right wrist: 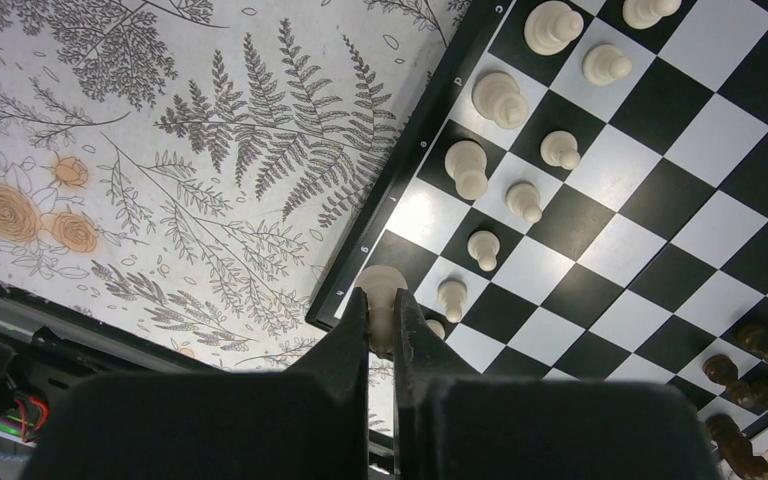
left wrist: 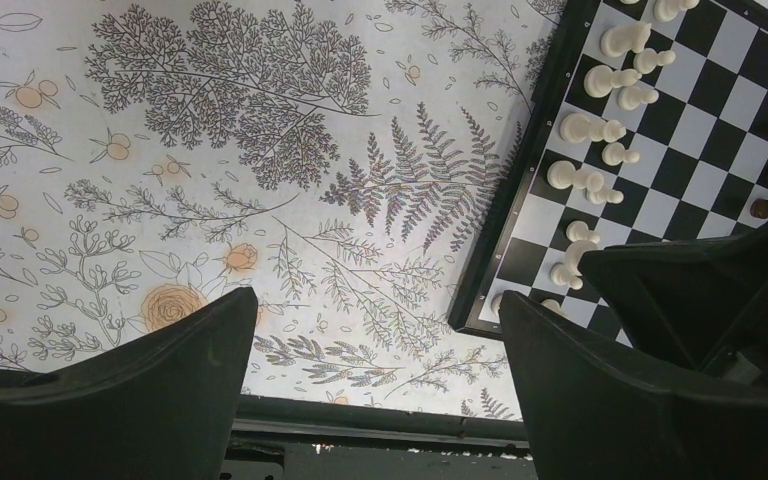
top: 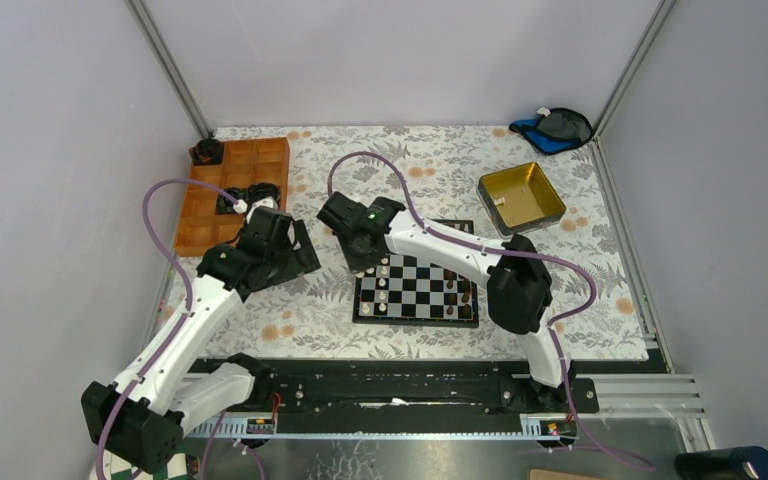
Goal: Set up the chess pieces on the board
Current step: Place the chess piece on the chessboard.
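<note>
**Board** (top: 416, 321): black-framed, flat on the floral cloth (top: 290, 320) just ahead of my bases. The right wrist view shows its left frame (right wrist: 400, 170) with bare cloth running alongside.

**White pieces** (right wrist: 500, 97): stand upright in two files on the squares nearest the left frame, one to a square, with narrow gaps between neighbours. The middle files show bare squares. Dark pieces (right wrist: 750, 350) crowd the far side.

**Right claw** (right wrist: 380, 315): clenched on one white piece (right wrist: 382, 285), gripping its stem with the head above my fingertips. It is over the corner square against the frame. Whether its base touches the square I cannot tell.

**Right arm**: reaches leftward across the board, wrist bent down, claw (top: 369, 265) at the board's left edge.

**Left claw** (left wrist: 377, 305): released, jaws wide, nothing between them. It hangs over cloth beside the frame (left wrist: 525, 150), apart from it.

**Left arm**: stretched forward, claw (top: 295, 255) left of the board and near the right claw.

**Surroundings**: orange tray (top: 230, 190) is behind the left claw. Gold tin (top: 521, 196) is behind the board's right end.
</note>
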`<move>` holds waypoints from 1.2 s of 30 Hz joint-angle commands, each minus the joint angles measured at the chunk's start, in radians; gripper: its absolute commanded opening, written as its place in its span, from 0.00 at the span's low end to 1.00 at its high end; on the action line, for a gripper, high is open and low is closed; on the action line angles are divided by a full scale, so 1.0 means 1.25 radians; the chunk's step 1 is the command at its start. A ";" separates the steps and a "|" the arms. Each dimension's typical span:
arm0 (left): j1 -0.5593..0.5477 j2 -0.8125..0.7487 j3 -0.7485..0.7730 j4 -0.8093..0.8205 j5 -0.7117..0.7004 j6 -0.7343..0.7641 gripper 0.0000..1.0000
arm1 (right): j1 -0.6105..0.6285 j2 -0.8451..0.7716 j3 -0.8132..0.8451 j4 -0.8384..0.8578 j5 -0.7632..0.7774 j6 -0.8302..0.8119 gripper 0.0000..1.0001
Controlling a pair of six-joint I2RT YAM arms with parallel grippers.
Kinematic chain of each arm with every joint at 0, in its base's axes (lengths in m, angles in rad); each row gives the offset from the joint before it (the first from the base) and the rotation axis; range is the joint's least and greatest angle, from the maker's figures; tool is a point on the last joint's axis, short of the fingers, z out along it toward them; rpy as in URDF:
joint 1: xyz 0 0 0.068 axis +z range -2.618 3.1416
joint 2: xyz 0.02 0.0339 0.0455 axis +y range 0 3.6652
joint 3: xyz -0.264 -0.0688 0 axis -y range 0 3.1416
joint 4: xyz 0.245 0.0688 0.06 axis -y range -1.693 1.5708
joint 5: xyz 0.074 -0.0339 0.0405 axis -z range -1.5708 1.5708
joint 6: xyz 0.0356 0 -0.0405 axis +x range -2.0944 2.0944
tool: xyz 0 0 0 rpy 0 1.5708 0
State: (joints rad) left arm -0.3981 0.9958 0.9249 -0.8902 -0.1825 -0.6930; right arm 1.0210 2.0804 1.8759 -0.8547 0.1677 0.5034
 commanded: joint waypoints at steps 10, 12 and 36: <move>0.007 0.004 0.007 -0.014 -0.005 0.005 0.99 | 0.009 -0.002 -0.039 0.028 0.031 -0.022 0.00; 0.008 0.004 0.009 -0.016 -0.005 0.006 0.99 | 0.009 0.003 -0.041 0.032 0.031 -0.024 0.00; 0.015 0.014 0.012 -0.020 -0.011 0.013 0.99 | 0.009 0.048 -0.065 0.049 0.029 -0.040 0.00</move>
State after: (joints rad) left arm -0.3897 1.0145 0.9253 -0.8997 -0.1833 -0.6926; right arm 1.0210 2.1296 1.8008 -0.8146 0.1909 0.4667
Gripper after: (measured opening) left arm 0.987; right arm 0.056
